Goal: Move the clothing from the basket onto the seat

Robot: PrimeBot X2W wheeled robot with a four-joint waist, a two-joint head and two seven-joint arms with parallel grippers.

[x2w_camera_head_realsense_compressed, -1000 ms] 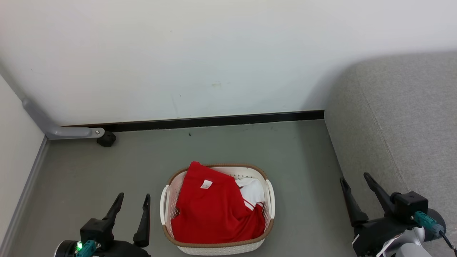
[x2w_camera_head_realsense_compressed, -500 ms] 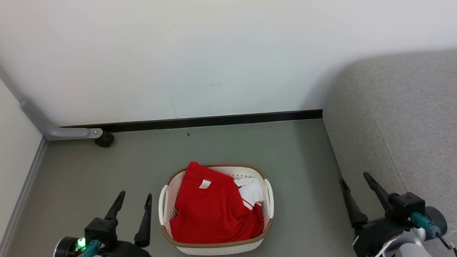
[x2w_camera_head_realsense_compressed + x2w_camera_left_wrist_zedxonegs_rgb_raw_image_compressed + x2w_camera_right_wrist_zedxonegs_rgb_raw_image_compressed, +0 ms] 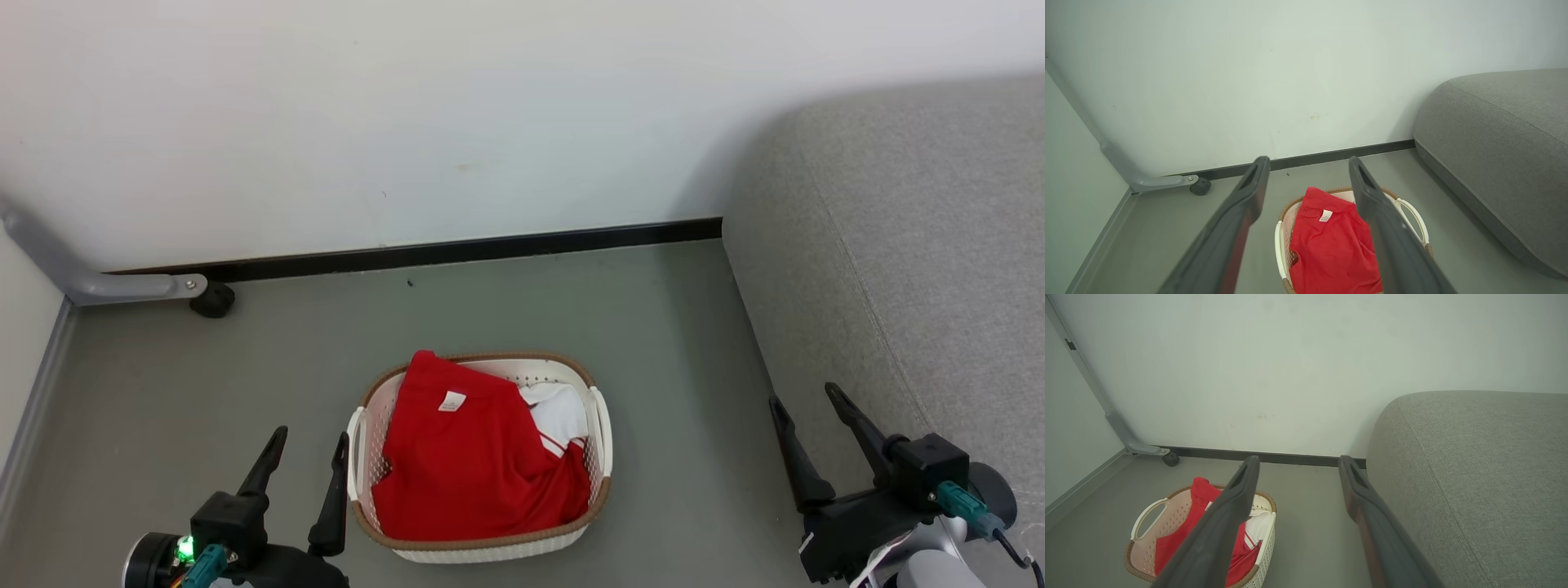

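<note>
A plain off-white wall (image 3: 408, 106) is spanning the upper half of the frame, carrying a few faint marks. A black skirting strip (image 3: 490, 248) is running along its foot, meeting a matte grey floor (image 3: 531, 310) that is taking up the middle and lower frame. At the left edge a pale side panel (image 3: 12, 351) is standing with a grey strip (image 3: 37, 384) edging its base. A grey metal leg (image 3: 122, 287) is slanting down at centre left and ending on a black caster (image 3: 213, 300). The seat (image 3: 914, 245), light grey fabric, is bulking at the right and throwing a soft shadow (image 3: 718, 175) on the wall. Even, diffuse light is lying over everything.
</note>
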